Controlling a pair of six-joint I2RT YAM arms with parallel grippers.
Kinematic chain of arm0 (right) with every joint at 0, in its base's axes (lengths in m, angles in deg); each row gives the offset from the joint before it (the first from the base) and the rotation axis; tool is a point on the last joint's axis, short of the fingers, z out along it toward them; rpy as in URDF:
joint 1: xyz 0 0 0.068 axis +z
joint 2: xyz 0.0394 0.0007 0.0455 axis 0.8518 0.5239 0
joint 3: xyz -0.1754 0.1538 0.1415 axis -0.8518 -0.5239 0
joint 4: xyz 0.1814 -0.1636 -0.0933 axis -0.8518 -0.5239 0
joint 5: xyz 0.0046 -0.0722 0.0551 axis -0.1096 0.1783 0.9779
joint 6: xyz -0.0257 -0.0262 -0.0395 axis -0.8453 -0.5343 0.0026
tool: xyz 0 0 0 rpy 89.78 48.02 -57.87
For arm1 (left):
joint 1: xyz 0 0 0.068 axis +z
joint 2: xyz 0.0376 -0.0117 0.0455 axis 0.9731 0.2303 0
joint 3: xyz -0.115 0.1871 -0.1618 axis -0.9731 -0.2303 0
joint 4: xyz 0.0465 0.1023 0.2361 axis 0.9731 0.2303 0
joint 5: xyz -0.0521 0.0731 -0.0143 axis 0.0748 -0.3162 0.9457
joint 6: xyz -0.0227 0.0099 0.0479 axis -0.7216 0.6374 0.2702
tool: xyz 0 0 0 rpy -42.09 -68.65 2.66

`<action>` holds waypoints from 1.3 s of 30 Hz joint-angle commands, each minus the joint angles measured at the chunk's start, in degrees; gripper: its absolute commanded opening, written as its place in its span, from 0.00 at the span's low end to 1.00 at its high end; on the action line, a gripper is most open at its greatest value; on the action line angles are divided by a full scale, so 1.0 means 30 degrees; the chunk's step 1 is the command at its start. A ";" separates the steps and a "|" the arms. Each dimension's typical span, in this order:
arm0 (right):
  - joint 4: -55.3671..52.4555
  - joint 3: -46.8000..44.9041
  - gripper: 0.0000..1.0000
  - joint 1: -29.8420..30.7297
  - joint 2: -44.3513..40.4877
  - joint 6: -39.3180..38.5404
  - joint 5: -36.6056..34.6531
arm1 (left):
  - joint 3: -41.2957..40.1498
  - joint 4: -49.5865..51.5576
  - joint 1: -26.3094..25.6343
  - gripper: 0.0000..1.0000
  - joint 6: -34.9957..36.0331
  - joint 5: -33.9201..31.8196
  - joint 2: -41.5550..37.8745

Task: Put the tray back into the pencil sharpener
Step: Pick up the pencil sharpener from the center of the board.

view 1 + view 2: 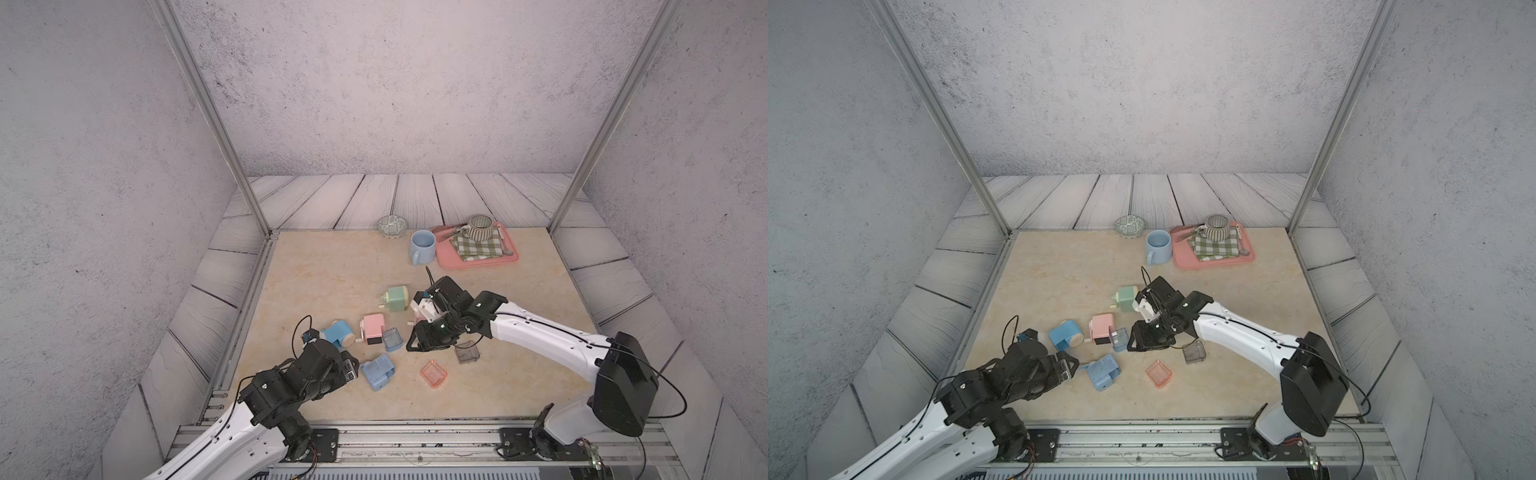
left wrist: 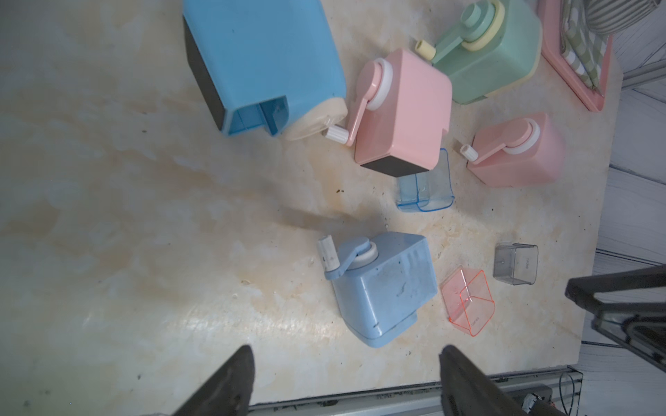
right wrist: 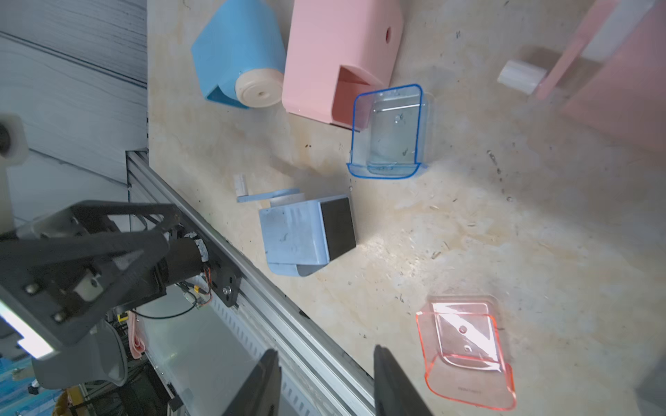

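Observation:
Several pencil sharpeners lie mid-table: green (image 1: 397, 297), pink (image 1: 372, 328), blue (image 1: 338, 332) and a pale blue one (image 1: 378, 371) on its side. Three loose trays rest on the table: clear blue (image 1: 392, 338) touching the pink sharpener, orange (image 1: 433, 374) and grey (image 1: 467, 353). My left gripper (image 2: 346, 356) is open and empty, just short of the pale blue sharpener (image 2: 385, 288). My right gripper (image 3: 324, 354) is open and empty, hovering between the blue tray (image 3: 389, 133) and the orange tray (image 3: 468, 353). A second pink sharpener (image 2: 519, 151) lies under the right arm.
At the back right stand a blue mug (image 1: 423, 246), a patterned bowl (image 1: 392, 226) and a pink serving tray (image 1: 511, 257) with a checked cloth and striped mug. A metal rail (image 1: 415, 432) runs along the table's front edge.

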 commanded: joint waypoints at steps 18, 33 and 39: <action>-0.0770 0.2214 0.52 0.1936 0.2852 0.0347 -0.2833 | -0.2638 -0.0431 0.0348 0.71 -0.1268 -0.0409 -0.3250; -0.1482 0.0687 0.51 0.1947 0.0366 0.1102 -0.4241 | -0.2221 -0.6340 0.3064 0.53 0.0720 0.2226 0.3037; -0.1679 0.0266 0.51 0.1923 -0.0169 0.1146 -0.4418 | -0.2339 -0.7299 0.3581 0.46 0.0654 0.2746 0.4694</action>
